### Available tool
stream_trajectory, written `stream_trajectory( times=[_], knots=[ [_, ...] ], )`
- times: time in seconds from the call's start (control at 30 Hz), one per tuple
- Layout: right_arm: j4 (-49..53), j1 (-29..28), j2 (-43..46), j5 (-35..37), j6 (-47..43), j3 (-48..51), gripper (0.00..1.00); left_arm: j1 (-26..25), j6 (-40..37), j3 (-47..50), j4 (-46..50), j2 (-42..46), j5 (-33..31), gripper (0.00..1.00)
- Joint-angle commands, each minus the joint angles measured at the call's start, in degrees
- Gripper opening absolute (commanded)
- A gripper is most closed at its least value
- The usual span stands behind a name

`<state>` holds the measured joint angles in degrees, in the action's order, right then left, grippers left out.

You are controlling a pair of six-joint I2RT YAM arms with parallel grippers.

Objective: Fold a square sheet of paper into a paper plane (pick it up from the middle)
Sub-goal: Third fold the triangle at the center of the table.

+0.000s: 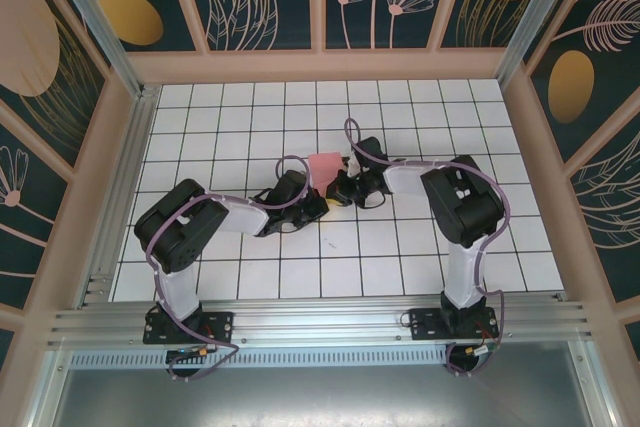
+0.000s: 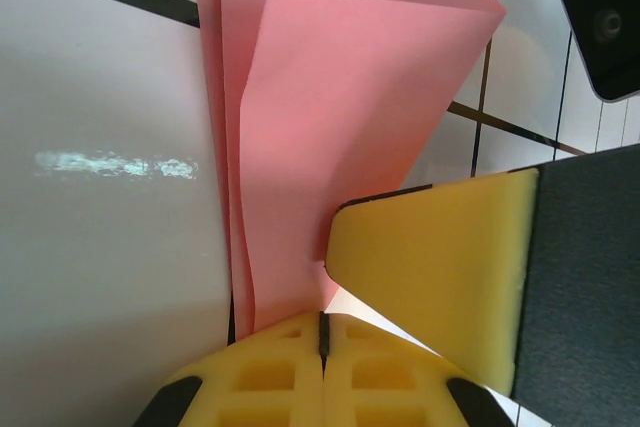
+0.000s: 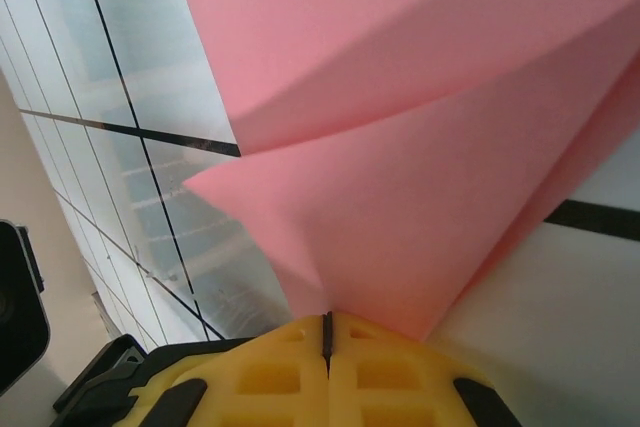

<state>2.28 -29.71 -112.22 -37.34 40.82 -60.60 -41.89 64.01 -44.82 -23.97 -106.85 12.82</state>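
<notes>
Both the left gripper (image 2: 322,335) and right gripper (image 3: 327,331) are clenched on the part-folded pink paper sheet (image 1: 325,164) at the middle of the tiled table (image 1: 420,247); its layers appear splayed, so square the edges before creasing.

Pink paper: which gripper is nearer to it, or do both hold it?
Both: the left gripper and the right gripper are both shut on the pink paper, pinching it side by side.
</notes>
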Motion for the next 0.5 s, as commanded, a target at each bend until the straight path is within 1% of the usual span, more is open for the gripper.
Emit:
stream_trajectory(
  times=[0.0, 0.27, 0.47],
  knots=[
    [-0.32, -0.26, -2.7, -0.36, -1.09, -0.74, 0.04, 0.14, 0.08, 1.93, 7.09, -3.5, -0.95, 0.0],
    [0.33, 1.85, -3.46, 2.19, -1.49, -1.74, 0.04, 0.05, -0.7, 2.01, 8.21, -3.37, -0.55, 0.0],
    [2.34, 4.6, -4.57, 4.2, -3.51, -5.54, 0.04, 0.13, -0.81, 2.54, 8.31, -3.24, -0.43, 0.0]
  ],
)
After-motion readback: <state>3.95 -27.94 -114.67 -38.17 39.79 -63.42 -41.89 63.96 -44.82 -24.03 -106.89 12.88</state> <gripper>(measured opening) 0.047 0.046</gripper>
